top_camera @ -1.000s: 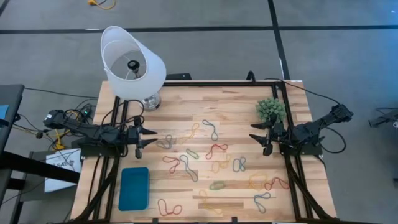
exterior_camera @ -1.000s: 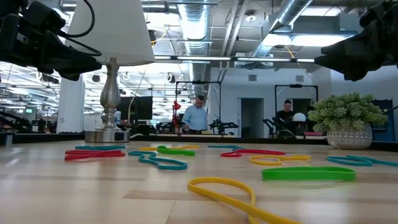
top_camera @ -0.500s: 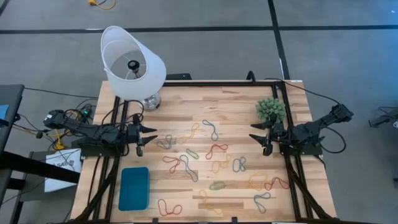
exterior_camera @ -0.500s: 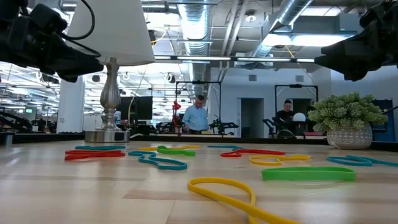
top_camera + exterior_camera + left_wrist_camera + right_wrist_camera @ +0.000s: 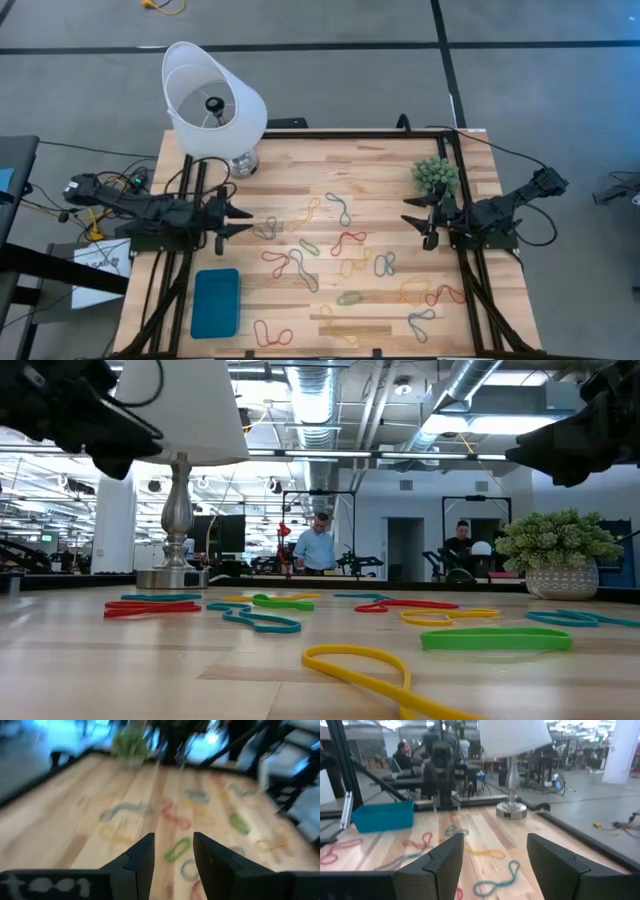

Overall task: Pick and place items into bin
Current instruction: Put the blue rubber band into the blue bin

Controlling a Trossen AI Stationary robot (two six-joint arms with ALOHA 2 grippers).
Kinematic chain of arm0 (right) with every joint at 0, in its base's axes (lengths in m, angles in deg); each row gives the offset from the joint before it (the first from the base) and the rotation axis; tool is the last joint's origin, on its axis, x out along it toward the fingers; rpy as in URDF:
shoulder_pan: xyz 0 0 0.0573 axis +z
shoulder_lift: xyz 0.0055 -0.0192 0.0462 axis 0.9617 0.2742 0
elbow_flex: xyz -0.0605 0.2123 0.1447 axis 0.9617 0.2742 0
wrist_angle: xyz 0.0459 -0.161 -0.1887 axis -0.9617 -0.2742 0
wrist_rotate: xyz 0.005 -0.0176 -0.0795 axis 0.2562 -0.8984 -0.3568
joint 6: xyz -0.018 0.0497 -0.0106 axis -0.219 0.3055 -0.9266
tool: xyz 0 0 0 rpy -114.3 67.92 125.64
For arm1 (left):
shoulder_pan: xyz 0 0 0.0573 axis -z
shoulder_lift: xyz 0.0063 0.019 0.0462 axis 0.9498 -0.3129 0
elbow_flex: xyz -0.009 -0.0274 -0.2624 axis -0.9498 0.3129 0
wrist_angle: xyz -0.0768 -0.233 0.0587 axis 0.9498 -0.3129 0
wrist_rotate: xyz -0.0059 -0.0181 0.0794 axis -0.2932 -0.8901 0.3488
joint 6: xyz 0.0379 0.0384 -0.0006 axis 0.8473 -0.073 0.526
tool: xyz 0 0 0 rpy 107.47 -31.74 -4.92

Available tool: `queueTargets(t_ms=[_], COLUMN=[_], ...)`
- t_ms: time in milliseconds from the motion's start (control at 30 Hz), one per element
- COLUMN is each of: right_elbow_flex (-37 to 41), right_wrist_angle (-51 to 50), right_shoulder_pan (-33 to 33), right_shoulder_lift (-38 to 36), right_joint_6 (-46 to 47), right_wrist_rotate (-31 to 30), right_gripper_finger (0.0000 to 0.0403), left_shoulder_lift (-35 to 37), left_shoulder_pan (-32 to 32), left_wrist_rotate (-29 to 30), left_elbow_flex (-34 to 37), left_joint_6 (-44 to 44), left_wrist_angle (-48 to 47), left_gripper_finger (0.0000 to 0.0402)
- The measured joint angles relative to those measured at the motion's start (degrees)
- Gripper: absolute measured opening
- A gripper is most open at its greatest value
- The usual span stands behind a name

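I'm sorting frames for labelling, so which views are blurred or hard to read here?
Left wrist view: smeared throughout, the rubber bands only soft streaks. Right wrist view: mildly soft, the teal bin still readable. Low view: nearest yellow band soft, ceiling lights glaring. High view: sharp and evenly lit, lampshade casting little shadow.

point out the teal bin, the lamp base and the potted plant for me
bin (image 5: 215, 302): high view, middle of the tray floor.
lamp base (image 5: 172, 577): low view, round metal foot.
potted plant (image 5: 436, 176): high view, top of the green foliage.
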Motion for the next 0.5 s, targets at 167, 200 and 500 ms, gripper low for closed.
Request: queueTargets(t_ms=[167, 200, 500], right_elbow_flex=[0.0, 0.0, 0.0], right_wrist_angle=[5.2, 6.0, 7.1], right_shoulder_pan=[-0.1, -0.3, -3.5], right_shoulder_lift=[0.0, 0.0, 0.0], right_joint_6=[-0.8, -1.0, -1.1], right_wrist_rotate=[0.0, 0.0, -1.7], right_gripper_finger=[0.0214, 0.0214, 0.0214], left_shoulder_lift=[-13.9, -17.0, -41.1], left_shoulder_pan=[-2.1, -2.2, -2.1], left_wrist_rotate=[-0.1, -0.5, -2.0], left_elbow_flex=[-2.4, -2.1, -1.5], left_joint_6=[-6.5, -7.4, -13.7], left_wrist_angle=[-2.4, -1.9, 15.5], left_gripper_finger=[0.0123, 0.0123, 0.0123])
